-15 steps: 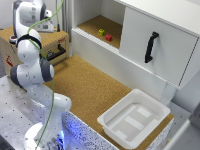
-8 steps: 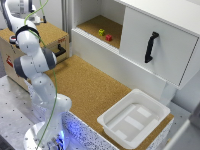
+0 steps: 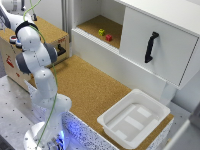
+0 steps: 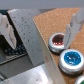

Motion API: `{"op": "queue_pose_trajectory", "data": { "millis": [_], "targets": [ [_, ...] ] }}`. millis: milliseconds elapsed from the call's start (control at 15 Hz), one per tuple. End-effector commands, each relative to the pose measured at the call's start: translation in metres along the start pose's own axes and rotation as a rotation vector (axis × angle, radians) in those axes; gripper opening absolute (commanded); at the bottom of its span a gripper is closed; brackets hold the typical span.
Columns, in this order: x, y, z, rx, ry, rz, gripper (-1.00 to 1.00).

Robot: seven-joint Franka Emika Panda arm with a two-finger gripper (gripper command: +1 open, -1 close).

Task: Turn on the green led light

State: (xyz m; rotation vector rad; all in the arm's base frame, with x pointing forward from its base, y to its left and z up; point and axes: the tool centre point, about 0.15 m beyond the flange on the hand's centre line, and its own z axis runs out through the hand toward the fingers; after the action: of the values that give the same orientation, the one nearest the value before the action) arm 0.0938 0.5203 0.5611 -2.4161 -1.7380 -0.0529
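The green led light shows partly in the bottom-right corner of the wrist view. In the wrist view a red-capped round button light and a blue-capped one sit side by side on the cork top of a wooden box. My gripper hangs open above the box's edge, its fingers wide apart with nothing between them. The red one lies close to one fingertip. In the exterior view my arm bends over the wooden box at the left, and the fingers are hidden behind it.
A white cabinet stands at the back with a black handle and an open shelf holding a yellow block and a red block. A white tray sits on the cork table.
My arm has moved the gripper sideways, keeping it at nearly the same height.
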Motion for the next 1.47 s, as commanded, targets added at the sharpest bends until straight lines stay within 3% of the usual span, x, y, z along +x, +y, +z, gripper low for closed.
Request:
{"op": "queue_pose_trajectory", "data": {
  "millis": [0,67,267,733,1400],
  "targets": [
    [0.014,0.009,-0.007,-0.173,-0.096,0.023,-1.0],
    [0.004,0.016,-0.007,-0.249,-0.105,0.018,-1.0],
    [-0.035,0.037,0.001,-0.249,-0.108,0.109,-1.0],
    [-0.061,0.06,0.017,-0.193,-0.042,0.222,-1.0],
    [-0.09,0.077,0.065,-0.094,0.048,0.424,-1.0]
  ]
}}
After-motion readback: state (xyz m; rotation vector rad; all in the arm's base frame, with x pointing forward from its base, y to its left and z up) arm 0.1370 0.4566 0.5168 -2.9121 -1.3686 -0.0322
